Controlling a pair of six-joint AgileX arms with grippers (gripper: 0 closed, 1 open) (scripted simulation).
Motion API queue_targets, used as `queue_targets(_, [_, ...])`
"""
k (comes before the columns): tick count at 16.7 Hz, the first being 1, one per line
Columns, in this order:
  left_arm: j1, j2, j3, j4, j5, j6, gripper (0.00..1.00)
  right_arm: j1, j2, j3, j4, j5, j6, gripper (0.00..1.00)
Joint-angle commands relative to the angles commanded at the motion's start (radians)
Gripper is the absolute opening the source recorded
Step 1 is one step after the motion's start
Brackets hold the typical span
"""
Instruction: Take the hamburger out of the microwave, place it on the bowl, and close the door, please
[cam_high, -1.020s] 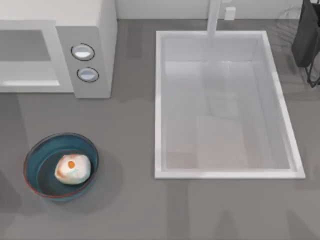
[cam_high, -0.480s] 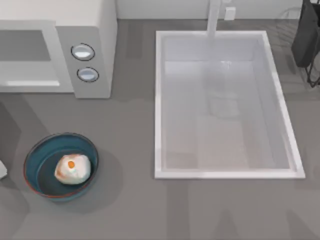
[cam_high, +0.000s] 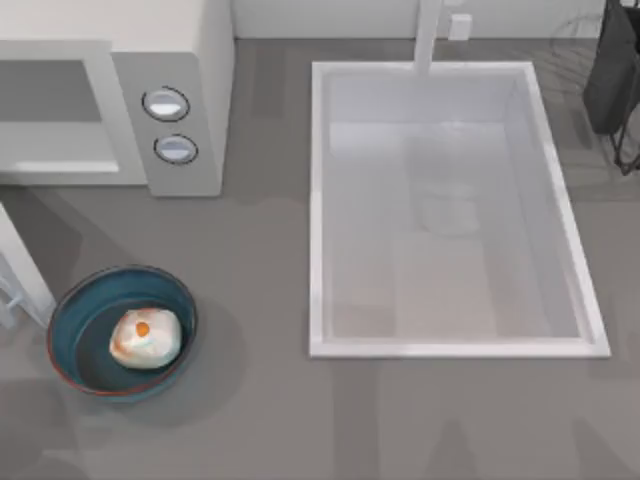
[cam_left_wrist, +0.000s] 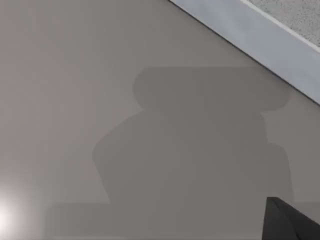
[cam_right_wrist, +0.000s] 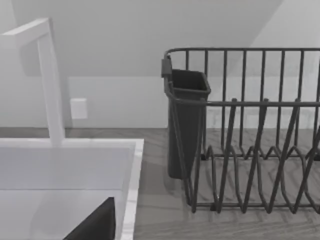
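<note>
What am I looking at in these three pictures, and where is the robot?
It is a simulated kitchen counter served by two AgileX arms, each ending in a two-finger gripper. The top view looks straight down: the microwave at upper left, a big white sink on the right, and the bowl at lower left with the hamburger lying in it. The white piece at the left edge looks like part of the left arm. The other two pictures come from cameras on the wrists: the left sees bare counter with shadows, the right sees the faucet and a dish rack. Nothing is visibly held.
</note>
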Motion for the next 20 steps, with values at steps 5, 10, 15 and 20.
queue_targets(5, [-0.011,-0.002,-0.002,-0.002,-0.007,-0.013,0.00,0.000,0.000,0.000,0.000,0.000,0.000,1.00])
queue_targets(10, [-0.211,-0.077,-0.050,0.006,-0.140,-0.164,0.00,0.000,0.000,0.000,0.000,0.000,0.000,1.00])
queue_targets(15, [-0.462,-0.178,-0.112,0.017,-0.304,-0.350,0.00,0.000,0.000,0.000,0.000,0.000,0.000,1.00])
queue_targets(20, [-0.507,-0.202,-0.126,0.020,-0.342,-0.392,0.00,0.000,0.000,0.000,0.000,0.000,0.000,1.00])
